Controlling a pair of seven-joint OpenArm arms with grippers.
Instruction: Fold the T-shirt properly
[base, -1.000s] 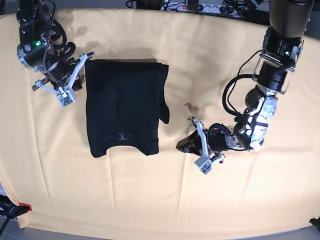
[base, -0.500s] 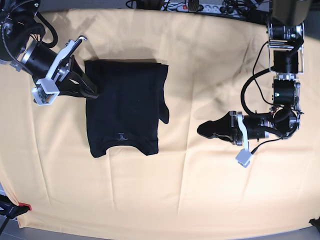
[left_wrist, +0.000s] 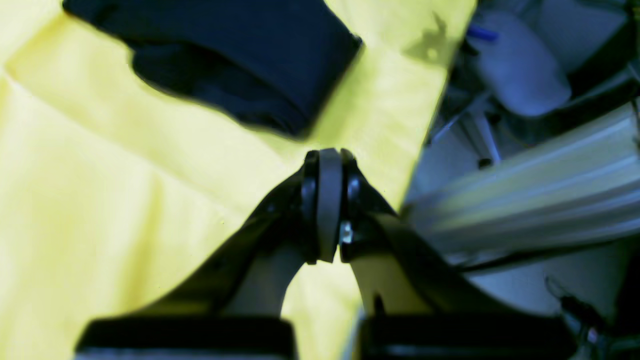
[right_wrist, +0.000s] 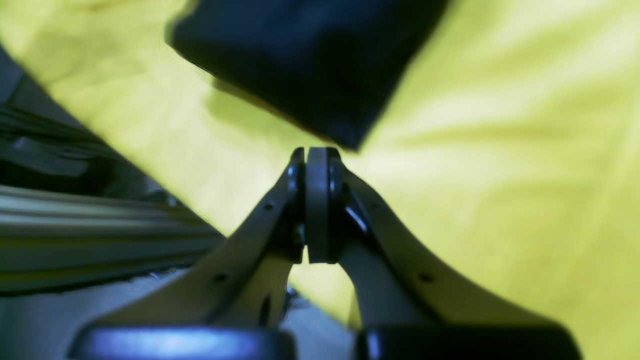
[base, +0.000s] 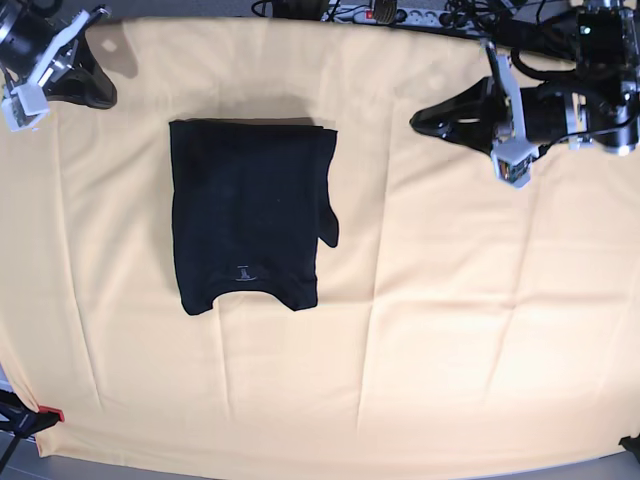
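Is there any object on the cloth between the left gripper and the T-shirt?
No, nothing visible. In the base view only bare yellow cloth lies between the shut left gripper and the T-shirt.

Bright, even overhead light, soft short shadows; both wrist views motion-blurred, yellow-tinted.
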